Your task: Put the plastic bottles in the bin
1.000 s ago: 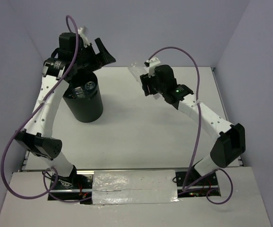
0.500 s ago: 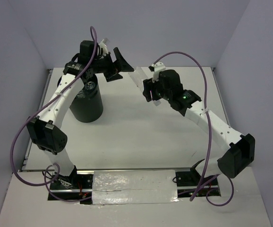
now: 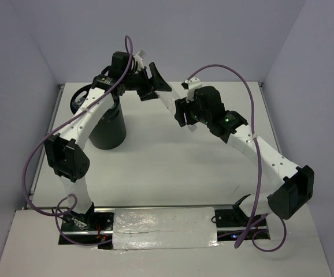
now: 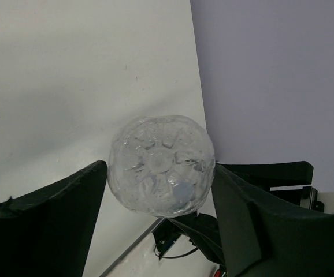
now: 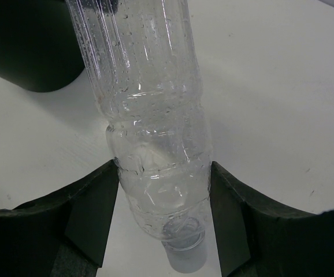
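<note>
- The right claw [image 5: 162, 173] pinched 1 clear bottle [image 5: 149, 86] near its neck, with the cap pointing back toward that claw's wrist.
- The left claw [image 4: 160, 173] was closing around the bottle's base, 1 finger on each side.
- The bottle bridged the 2 claws.
- The bin [image 3: 108, 131] stood apart, behind the left claw, away from the right claw.

We see a white table [image 3: 173, 167] carrying the black bin [image 3: 106, 131], which stands upright toward its far left, and a crinkled silvery sheet [image 3: 164, 228] lying along the near edge between the arm bases [image 3: 80, 222].
</note>
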Controlling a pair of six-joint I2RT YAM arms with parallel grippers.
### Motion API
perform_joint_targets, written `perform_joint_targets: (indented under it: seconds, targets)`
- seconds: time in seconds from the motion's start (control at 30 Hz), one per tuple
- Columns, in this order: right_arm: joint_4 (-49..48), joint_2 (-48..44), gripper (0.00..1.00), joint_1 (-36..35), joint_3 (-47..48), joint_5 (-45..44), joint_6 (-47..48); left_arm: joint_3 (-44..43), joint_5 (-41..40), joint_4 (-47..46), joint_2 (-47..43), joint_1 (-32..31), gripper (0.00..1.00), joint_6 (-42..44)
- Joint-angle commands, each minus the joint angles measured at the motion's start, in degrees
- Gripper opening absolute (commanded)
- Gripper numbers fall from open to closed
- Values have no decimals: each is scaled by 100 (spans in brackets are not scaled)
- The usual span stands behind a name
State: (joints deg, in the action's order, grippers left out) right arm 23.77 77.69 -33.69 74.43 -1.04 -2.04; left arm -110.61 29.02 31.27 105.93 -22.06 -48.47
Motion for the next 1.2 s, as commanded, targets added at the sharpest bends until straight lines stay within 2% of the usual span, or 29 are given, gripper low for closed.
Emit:
perform_joint_targets:
  seconds: [0.0, 0.13, 0.2, 0.23, 0.3, 0.33, 0.37, 0.4, 0.5, 0.63, 0.73, 0.9, 1.17]
  targets:
    - [-4, -272, 59, -58, -43, 34, 46, -189, 52, -279, 77, -96, 82, -31]
    - [40, -272, 59, -67, -52, -19, 81, -137, 43, -314, 59, -149, 59, 21]
    - [40, -307, 60, -67, -52, -10, 81, -154, 17, -279, 51, -158, 52, 83]
    - [40, -307, 60, -67, -26, -19, 99, -189, -1, -253, 59, -167, 45, 101]
    - [110, -316, 74, -67, 36, -46, 99, -285, -80, -78, 51, -158, 37, 275]
    - [154, -307, 84, -67, 123, -63, 99, -451, -246, 36, 42, -158, 29, 363]
    - [224, -325, 97, -67, 167, -115, 90, -540, -334, 142, 24, -158, 26, 451]
    - [251, -342, 100, -67, 211, -151, 81, -645, -413, 369, 24, -158, 23, 652]
    - [374, -552, 100, -67, 414, -318, 73, -1163, -870, 940, -20, -149, 13, 1084]
    - [576, -886, 100, -59, 712, -607, 116, -1954, -1529, 1487, -186, -132, 9, 1576]
    - [437, -1298, 100, -67, 530, -1134, 73, -2184, -2048, 1602, -510, -105, 6, 1919]
    - [-12, -1880, 100, -67, -383, -2048, -191, -2237, -3232, 1602, -1222, -52, 4, 2490]
    - [-83, -1933, 100, -67, -1071, -2190, -709, -2114, -4667, 1637, -1804, -8, 5, 3211]
